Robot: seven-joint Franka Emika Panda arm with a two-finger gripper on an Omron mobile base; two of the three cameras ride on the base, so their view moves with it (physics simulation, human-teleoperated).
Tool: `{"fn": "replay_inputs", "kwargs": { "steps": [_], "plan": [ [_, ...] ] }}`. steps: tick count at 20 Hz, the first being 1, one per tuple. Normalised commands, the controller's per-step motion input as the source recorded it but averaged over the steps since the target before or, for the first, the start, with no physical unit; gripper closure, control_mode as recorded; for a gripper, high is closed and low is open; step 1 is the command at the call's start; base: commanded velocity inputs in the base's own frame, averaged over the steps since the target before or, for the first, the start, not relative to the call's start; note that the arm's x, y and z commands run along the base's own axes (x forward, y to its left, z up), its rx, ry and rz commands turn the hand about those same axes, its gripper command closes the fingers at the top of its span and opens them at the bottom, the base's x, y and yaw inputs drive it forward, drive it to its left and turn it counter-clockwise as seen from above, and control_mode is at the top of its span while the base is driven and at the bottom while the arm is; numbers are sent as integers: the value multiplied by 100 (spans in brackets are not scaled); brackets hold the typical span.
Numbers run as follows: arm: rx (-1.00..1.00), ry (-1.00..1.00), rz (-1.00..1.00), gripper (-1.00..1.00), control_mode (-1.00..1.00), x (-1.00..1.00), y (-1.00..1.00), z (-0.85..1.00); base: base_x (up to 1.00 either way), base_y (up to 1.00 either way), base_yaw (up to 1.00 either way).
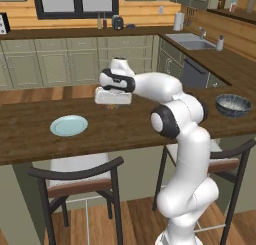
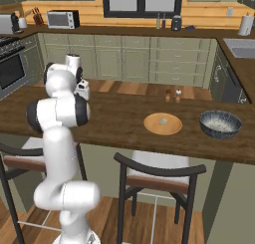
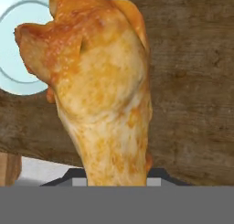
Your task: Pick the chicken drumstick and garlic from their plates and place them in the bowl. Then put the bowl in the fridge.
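Claw [image 1: 114, 106] grasping chicken drumstick [image 3: 103, 81], raised above worktop [image 1: 30, 134]. Recommend level carry right to bowl [image 1: 233, 105]; release low, centred inside.

Both base views overlook the counter [image 1: 30, 129]; hand view looks closely down.

My arm [image 1: 192, 154] is glossy white, built of rounded segments with dark bands and caps at its joints.
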Motion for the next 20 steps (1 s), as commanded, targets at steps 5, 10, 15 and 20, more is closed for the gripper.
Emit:
{"fn": "replay_inputs", "kwargs": {
  "steps": [5,10,15,20],
  "plan": [
    [0,-1,-11,100,-100,-6,-100,0,0,0,0],
    [-6,-4,-12,100,-100,-15,-100,2,0,0,0],
    [-8,0,-15,100,-100,-4,-100,0,0,0,0],
    [-9,0,-21,100,-100,0,-100,0,0,0,0]
  ]
}}
